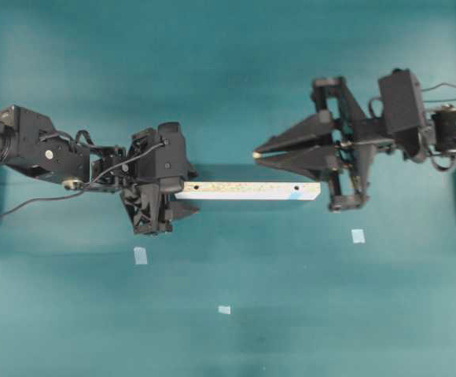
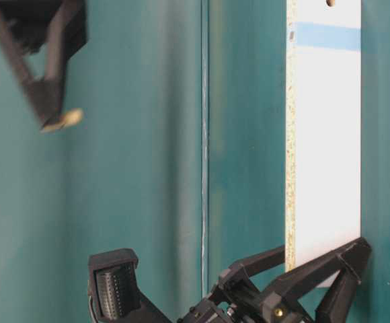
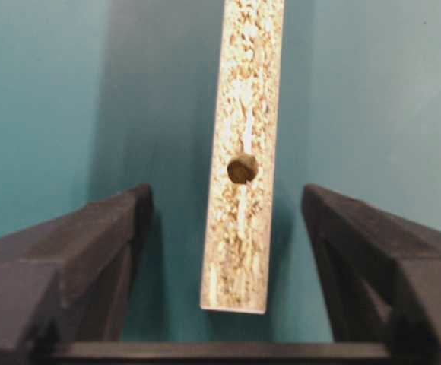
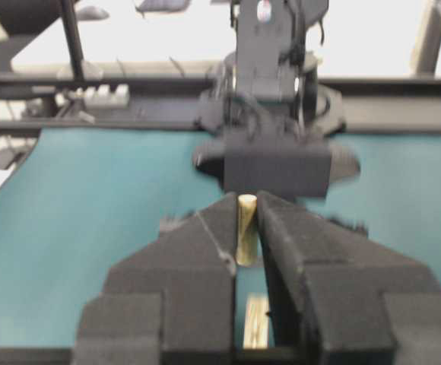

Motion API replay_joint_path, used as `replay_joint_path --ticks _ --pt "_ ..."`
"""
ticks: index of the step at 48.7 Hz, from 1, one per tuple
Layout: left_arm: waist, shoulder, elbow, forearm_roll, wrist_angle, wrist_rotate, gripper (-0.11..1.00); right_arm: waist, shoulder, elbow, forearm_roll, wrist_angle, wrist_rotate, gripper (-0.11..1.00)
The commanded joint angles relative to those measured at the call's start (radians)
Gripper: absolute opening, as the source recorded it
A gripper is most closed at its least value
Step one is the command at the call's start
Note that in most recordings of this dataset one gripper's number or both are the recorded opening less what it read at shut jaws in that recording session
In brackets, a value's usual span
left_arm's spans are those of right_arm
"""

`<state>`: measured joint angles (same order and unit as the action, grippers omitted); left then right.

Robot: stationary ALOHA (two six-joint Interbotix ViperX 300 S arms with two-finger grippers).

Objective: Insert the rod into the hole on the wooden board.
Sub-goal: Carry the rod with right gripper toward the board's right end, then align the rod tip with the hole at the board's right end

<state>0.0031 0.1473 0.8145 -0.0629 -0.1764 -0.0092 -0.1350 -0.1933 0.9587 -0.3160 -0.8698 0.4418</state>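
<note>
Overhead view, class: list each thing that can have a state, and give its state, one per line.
Rod: gripped, off the table.
Board: standing on its long narrow edge, both holes empty.
Marked hole: empty.
Left end effector: open, straddling the board's end.
Right end effector: shut on the rod.

Both arms are matte black with boxy housings, thin black cables looping along them, the left claw [image 1: 182,188] and right claw [image 1: 256,155] ending in wedge-shaped black fingers [image 3: 68,258].
</note>
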Motion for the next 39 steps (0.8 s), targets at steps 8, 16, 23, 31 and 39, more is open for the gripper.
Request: replay_joint_path --ticks 8,16,23,31,39 --pt "0.003 -0.02 -0.006 0.003 -0.015 0.02 0.65 0.0 -0.084 0.121 0.089 -0.008 -0.025 0.1" --pt "0.005 -0.02 -0.006 0.003 -0.017 0.035 0.52 0.0 -0.123 0.175 0.137 -0.009 -0.055 0.1" --pt "0.003 -0.021 -0.006 0.002 -0.017 0.035 0.37 0.0 -0.144 0.201 0.167 -0.009 -0.08 0.1" --pt "0.003 -0.021 -0.006 0.003 -0.015 0.035 0.33 0.0 -0.144 0.213 0.167 -0.008 -0.081 0.1" --pt "0.0 -0.021 -0.006 0.002 -0.015 0.032 0.33 0.0 -0.143 0.215 0.167 -0.008 -0.081 0.1"
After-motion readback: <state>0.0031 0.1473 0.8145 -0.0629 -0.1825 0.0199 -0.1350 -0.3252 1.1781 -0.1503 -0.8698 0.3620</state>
